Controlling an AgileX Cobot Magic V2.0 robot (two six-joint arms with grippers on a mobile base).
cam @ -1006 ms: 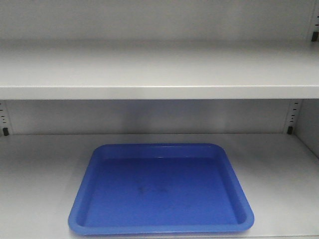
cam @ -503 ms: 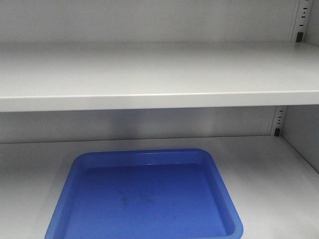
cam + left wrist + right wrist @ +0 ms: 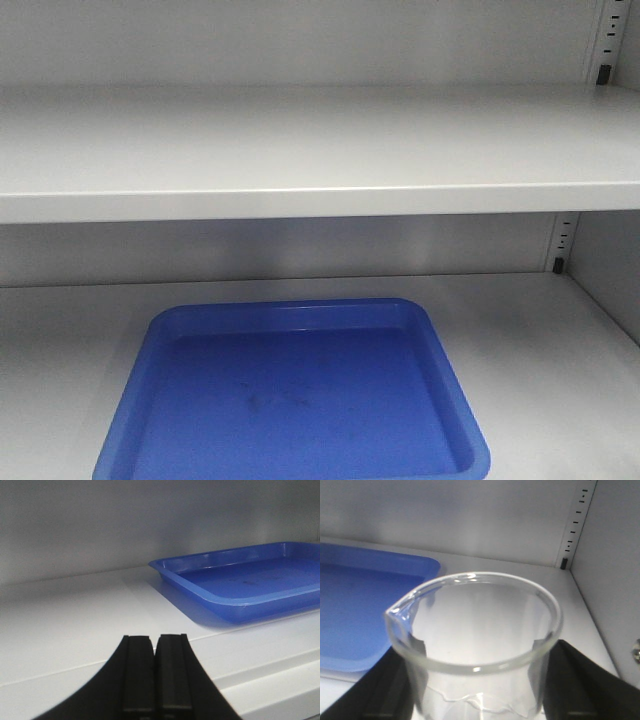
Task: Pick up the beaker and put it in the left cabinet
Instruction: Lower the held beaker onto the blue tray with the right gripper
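The beaker [image 3: 479,630], clear glass with a pour spout at its left rim, fills the right wrist view. My right gripper [image 3: 480,682] is shut on it, one black finger on each side of its wall. It hangs in front of the lower shelf [image 3: 520,575] of the left cabinet [image 3: 300,150], just right of a blue tray [image 3: 350,605]. My left gripper [image 3: 155,647] is shut with nothing in it, low in front of the same pale grey shelf [image 3: 75,615], left of the tray. Neither gripper nor the beaker shows in the front view.
The blue tray [image 3: 290,308] lies empty on the lower shelf, left of centre. An upper shelf [image 3: 320,200] runs across above it. The cabinet's right wall [image 3: 610,270] and its notched rail [image 3: 575,525] stand close beside the beaker.
The front view has shifted: the tray now sits lower and further left in it than a second ago. Over the last half second almost nothing moved.
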